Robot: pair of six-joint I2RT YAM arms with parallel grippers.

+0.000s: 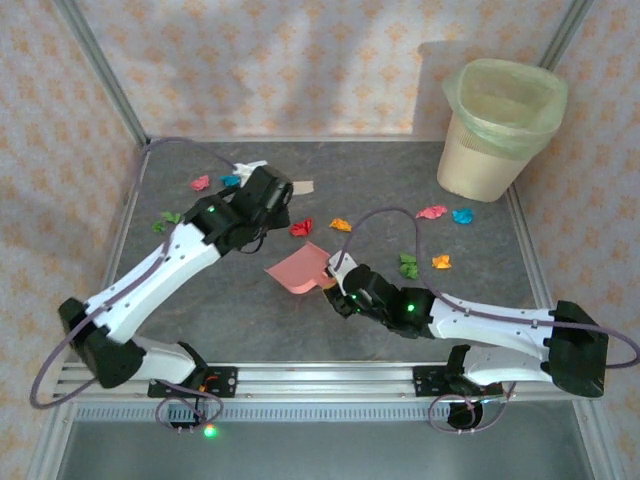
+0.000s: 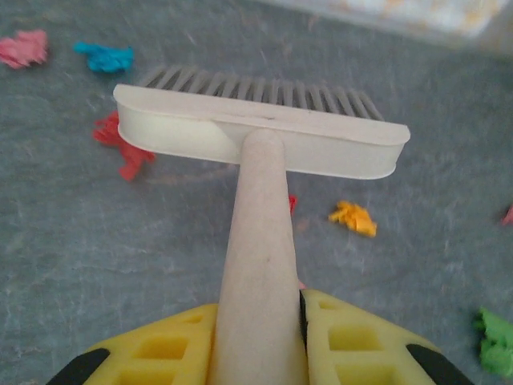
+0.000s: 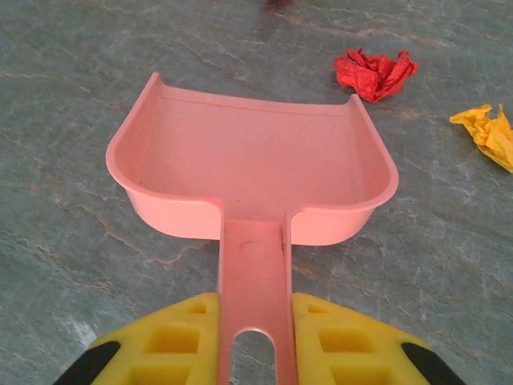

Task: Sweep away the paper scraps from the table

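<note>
While my left gripper (image 2: pixel 256 341) clamps the brush (image 2: pixel 256 140) and my right gripper (image 3: pixel 253 341) clamps the dustpan (image 3: pixel 248 160), both by the handle, paper scraps (image 1: pixel 432 212) lie scattered over the table (image 3: pixel 72 88). The pan is empty. I judge sweeping is just starting; next, the brush must draw the nearby red scrap (image 3: pixel 375 74) into the pan.

Grey table (image 1: pixel 240 312) under scattered paper scraps (image 1: pixel 301 228)

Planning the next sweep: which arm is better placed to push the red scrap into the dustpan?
Probably left. The left gripper is shut on the brush, whose head sits near the red scrap; the right gripper holds the dustpan, mouth towards that scrap.
</note>
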